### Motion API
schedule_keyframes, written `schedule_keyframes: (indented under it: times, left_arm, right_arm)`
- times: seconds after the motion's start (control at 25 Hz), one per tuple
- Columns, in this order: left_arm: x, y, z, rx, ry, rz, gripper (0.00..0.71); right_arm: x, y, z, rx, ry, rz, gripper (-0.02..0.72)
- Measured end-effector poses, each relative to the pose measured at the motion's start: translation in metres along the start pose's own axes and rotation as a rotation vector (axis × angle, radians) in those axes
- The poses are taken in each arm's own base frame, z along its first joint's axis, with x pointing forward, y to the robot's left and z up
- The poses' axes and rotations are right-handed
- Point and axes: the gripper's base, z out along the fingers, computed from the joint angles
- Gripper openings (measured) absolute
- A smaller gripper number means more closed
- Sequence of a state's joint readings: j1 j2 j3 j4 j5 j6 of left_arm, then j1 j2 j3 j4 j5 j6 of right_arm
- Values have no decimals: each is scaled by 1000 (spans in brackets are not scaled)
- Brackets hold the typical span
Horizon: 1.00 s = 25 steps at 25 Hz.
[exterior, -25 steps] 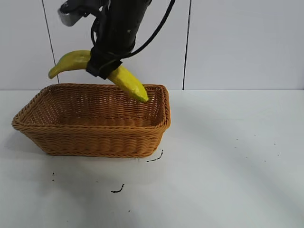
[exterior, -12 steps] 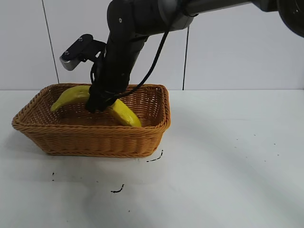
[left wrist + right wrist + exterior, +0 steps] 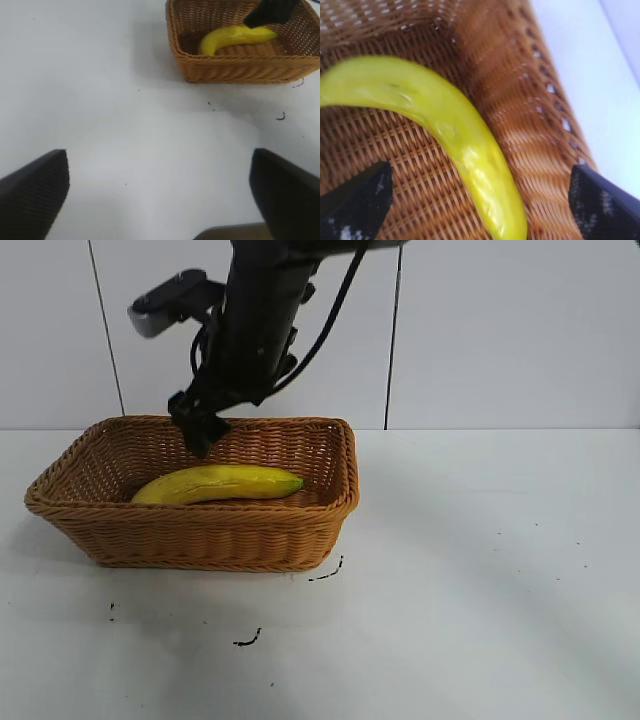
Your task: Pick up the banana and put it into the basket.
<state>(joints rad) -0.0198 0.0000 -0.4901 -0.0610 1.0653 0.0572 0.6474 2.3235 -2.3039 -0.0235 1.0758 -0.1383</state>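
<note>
The yellow banana [image 3: 218, 483] lies flat on the floor of the woven wicker basket [image 3: 190, 512] at the table's left. My right gripper [image 3: 200, 426] hangs just above the banana's middle, open and empty, apart from the fruit. The right wrist view shows the banana [image 3: 455, 125] lying free on the basket weave [image 3: 530, 100], with the right gripper [image 3: 482, 195] spread wide on either side of it. My left gripper [image 3: 160, 175] is open and empty over bare table, far from the basket [image 3: 240, 70] and the banana [image 3: 235, 37].
The white table [image 3: 480, 570] runs to the right of the basket and in front of it, with a few small dark marks [image 3: 248, 640]. A white panelled wall [image 3: 500, 330] stands behind.
The right gripper lowered the banana into the basket, let it go and rose a little. The banana now lies flat on the basket floor.
</note>
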Motion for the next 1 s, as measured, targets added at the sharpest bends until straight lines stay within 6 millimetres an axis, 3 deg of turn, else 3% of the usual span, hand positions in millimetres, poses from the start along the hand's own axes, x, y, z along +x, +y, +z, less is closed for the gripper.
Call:
schedule_keyframes:
  times: [0.12,0.28,0.32,0.36,0.68,0.8,1.0]
  left_arm:
    - [0,0,0,0,0,0,695]
    - [0,0,0,0,0,0,695]
    - [0,0,0,0,0,0,695]
    - [0,0,0,0,0,0,695]
    - [0,0,0,0,0,0,695]
    - [0,0,0,0,0,0,695]
    - [0,0,0,0,0,0,695]
  right_arm:
    - [2,-20,-3,7,-2,114,689]
    - [14,-68,-5,55,24,251,689]
    - [14,-68,-5,55,24,251,689]
    - [25,-97,-7,85,42,307,689]
    - [82,-209,-26,203,121,531,689]
    - [104,-242,-36,239,139,600,689]
    - [131,-276,-48,282,153,678,689]
